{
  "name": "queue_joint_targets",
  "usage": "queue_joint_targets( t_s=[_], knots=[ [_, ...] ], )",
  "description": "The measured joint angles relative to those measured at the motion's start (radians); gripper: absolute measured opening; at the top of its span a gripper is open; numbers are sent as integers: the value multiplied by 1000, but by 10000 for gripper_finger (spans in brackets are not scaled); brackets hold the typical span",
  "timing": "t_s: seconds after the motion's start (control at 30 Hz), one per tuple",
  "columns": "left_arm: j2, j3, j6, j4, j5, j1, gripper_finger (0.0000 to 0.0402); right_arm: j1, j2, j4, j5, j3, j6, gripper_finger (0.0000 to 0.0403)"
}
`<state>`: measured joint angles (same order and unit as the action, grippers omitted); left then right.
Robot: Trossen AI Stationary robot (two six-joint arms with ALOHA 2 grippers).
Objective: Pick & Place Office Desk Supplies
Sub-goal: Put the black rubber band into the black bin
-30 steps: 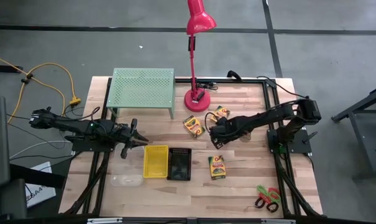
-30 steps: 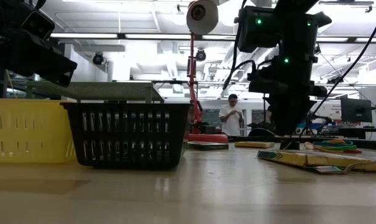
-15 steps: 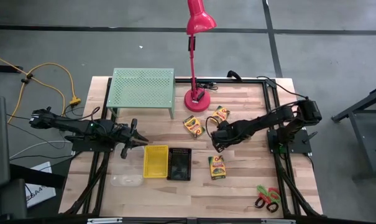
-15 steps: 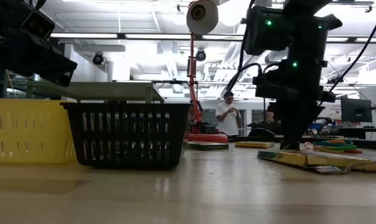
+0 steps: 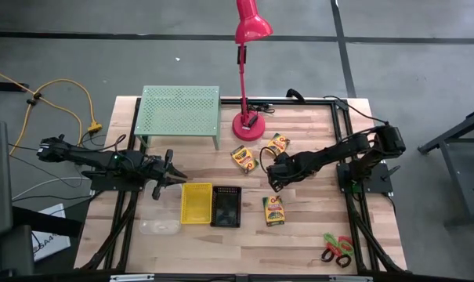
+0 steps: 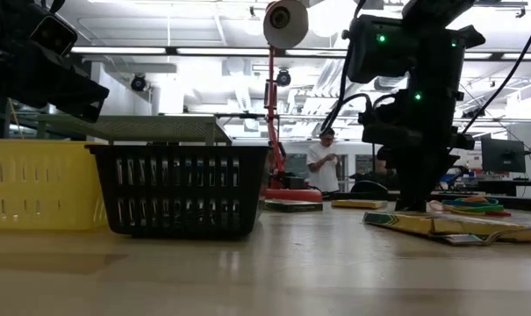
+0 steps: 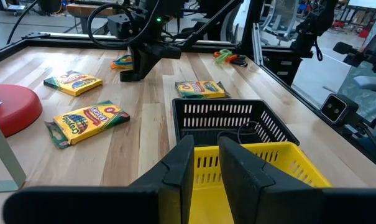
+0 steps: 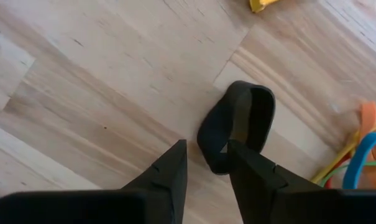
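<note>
High view: right gripper hovering between crayon boxes; left gripper waiting beside yellow bin. Right wrist view: fingers slightly apart, straddling black loop lying flat on table (probably light, limp, pinchable at near edge).

Wooden table: crayon boxes, bins, coloured loops, rack, lamp base.
</note>
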<state>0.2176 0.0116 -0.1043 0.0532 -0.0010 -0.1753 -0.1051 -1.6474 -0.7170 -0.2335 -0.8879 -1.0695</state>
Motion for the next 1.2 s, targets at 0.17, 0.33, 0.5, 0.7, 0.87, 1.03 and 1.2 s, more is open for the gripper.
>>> queue_joint_targets(
  t_s=[0.17,0.33,0.5,0.7,0.87,1.03,1.2],
  knots=[
    [0,0,0,0,0,0,71,0,0,0,0,0,0,65],
    [0,0,0,0,0,0,71,0,0,0,0,0,1,28],
    [0,0,0,0,0,0,71,0,0,0,0,0,3,5],
    [0,0,0,0,0,0,71,0,0,0,-3,0,13,3],
    [0,0,0,0,0,0,71,0,0,5,-40,0,31,2],
    [0,0,0,0,0,0,71,0,34,32,-82,-1,84,2],
    [0,0,0,0,0,0,71,0,115,149,-93,-2,229,2]
  ],
)
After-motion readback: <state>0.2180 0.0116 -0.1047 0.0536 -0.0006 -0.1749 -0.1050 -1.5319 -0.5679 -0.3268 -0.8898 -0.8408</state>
